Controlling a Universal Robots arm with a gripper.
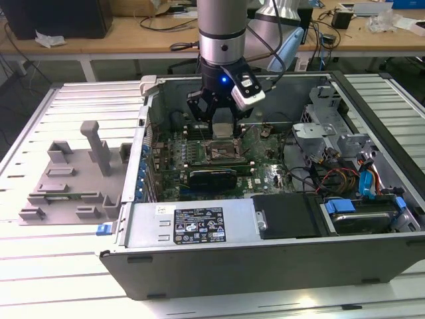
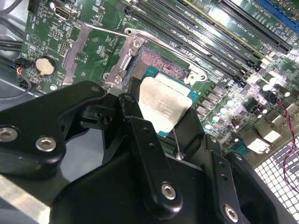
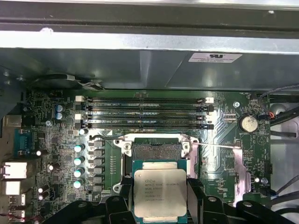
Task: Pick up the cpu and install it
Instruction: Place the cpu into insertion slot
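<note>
My gripper [image 1: 222, 118] hangs inside the open computer case, shut on the cpu [image 1: 223, 127]. In both wrist views the cpu [image 2: 164, 105] [image 3: 160, 192] is a flat silver square with a green rim, clamped edge to edge between the black fingers [image 2: 136, 122] [image 3: 198, 195]. It is held about level just above the motherboard. The open socket [image 3: 156, 150] [image 2: 164, 62] lies beside and partly under it, with its pin field showing. The socket's metal load plate [image 2: 90, 52] is flipped open to one side. In the exterior view the dark socket frame [image 1: 223, 151] sits directly below the gripper.
Memory slots [image 3: 145, 112] run along one side of the socket, with capacitors [image 3: 79, 158] on another. The case walls [image 1: 219, 236] surround the board. Cables and a drive bay [image 1: 358, 199] fill the exterior view's right. A grey plastic tray [image 1: 73, 176] lies outside the case on the exterior view's left.
</note>
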